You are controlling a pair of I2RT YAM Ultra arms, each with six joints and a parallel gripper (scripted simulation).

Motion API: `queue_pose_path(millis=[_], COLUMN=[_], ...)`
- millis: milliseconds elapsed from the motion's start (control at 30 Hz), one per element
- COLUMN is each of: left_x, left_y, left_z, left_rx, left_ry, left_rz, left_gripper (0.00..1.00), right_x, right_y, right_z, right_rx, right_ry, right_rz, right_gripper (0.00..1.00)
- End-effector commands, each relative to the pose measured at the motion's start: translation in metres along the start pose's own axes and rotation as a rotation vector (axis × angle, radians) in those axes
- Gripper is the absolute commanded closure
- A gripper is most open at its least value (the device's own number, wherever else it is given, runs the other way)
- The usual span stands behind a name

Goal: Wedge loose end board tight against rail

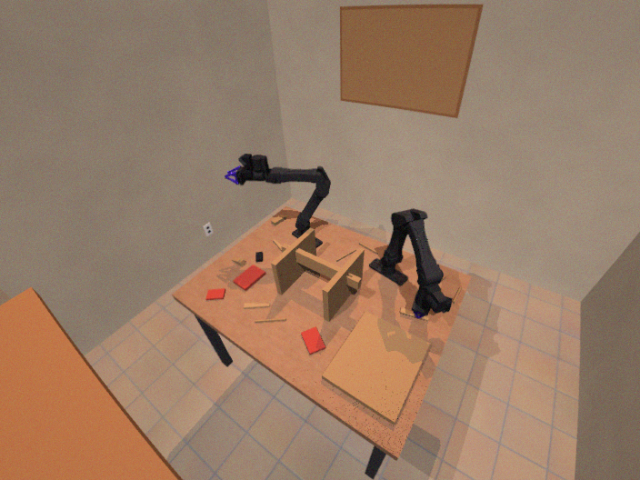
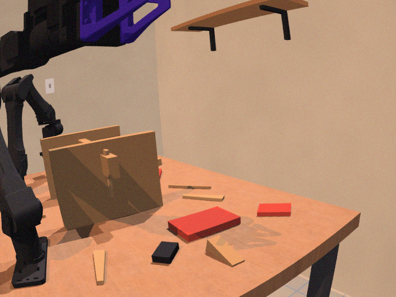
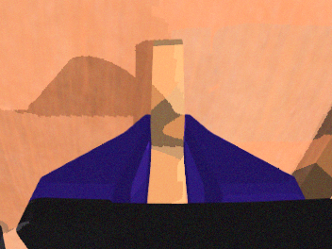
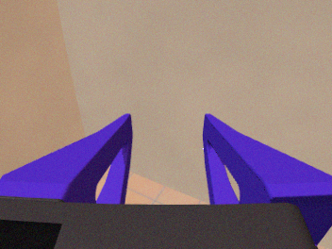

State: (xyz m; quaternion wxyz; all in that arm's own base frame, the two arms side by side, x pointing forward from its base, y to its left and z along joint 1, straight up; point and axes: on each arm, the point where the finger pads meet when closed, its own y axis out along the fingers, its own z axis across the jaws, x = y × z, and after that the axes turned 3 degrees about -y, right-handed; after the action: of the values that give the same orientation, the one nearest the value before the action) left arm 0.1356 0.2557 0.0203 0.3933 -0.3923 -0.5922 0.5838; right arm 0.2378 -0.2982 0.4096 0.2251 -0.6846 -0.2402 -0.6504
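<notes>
Pale wood, the tapered wedge (image 1: 405,312) (image 3: 167,85) lies along the surface (image 1: 206,305) (image 2: 306,220) near the left arm's base, well apart from the rail. Clamped on its two long sides is the left end effector (image 1: 418,314) (image 3: 167,124), a finger pressed to each. Near them lies a broad, thick wooden slab (image 1: 377,366).

Further out, the rail (image 1: 317,263) runs between two upright end boards, one (image 1: 344,289) (image 2: 80,131) on the left arm's side and another (image 1: 293,263) (image 2: 137,179) on the right arm's side. Its ends poke through both; a small wedge (image 2: 106,152) stands up out of the end on the right arm's side. How tightly the boards sit, I cannot tell.

Beyond that board are a large red block (image 1: 249,277) (image 2: 204,222), a black block (image 1: 258,255) (image 2: 165,251) and a ramp-shaped wooden block (image 1: 238,262) (image 2: 222,252). The right end effector (image 1: 227,175) (image 4: 167,124) hangs high in the air, fingers apart with nothing between them.
</notes>
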Motion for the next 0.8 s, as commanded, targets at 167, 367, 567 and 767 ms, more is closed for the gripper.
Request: queue_pose_path(millis=[167,367,567,767], left_x=[0.004,0.006,0.006,0.007], left_y=[-0.027,-0.038,-0.049,-0.053], left_z=[-0.009,-0.008,-0.009,-0.007], left_rx=[-0.029,-0.030,-0.031,-0.025], left_ry=[0.031,0.031,0.040,0.037], left_rz=[-0.033,-0.034,-0.034,-0.029], left_gripper=[0.98,0.98,0.98,0.98], right_x=[0.038,0.038,0.038,0.038], right_y=[-0.011,-0.011,-0.011,-0.011], right_z=[-0.002,-0.002,-0.002,-0.002], right_rx=[-0.007,-0.007,-0.007,-0.007], right_ry=[0.004,0.004,0.004,0.004], right_rz=[-0.094,-0.094,-0.094,-0.094], right_gripper=[0.61,0.61,0.61,0.61])
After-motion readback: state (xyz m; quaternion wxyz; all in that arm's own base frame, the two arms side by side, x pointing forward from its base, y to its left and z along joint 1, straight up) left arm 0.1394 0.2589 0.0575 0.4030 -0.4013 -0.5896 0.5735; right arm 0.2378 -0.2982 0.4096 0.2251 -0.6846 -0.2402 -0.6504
